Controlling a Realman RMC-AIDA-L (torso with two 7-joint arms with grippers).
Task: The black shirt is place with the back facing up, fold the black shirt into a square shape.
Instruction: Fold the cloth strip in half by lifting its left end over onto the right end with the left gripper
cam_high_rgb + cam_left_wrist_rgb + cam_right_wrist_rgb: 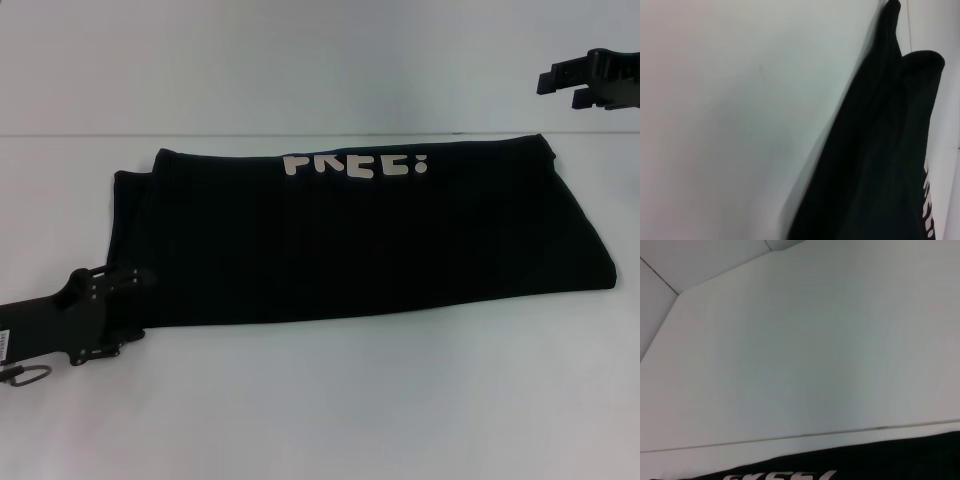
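left gripper (125, 285) sits low at the near-left corner of the black shirt (370, 235), open, not clamped on cloth. shirt lies as a long band across the white table (330, 400), lettering at far edge; looks mid-fold, next likely needs that left end carried over rightward. right gripper (560, 88) hovers far right, off the shirt, fingers apart, empty.

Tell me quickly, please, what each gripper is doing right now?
Left gripper: at the black shirt's near left corner; open, not gripping.
Right gripper: raised beyond the shirt's far right end, open, holding nothing.
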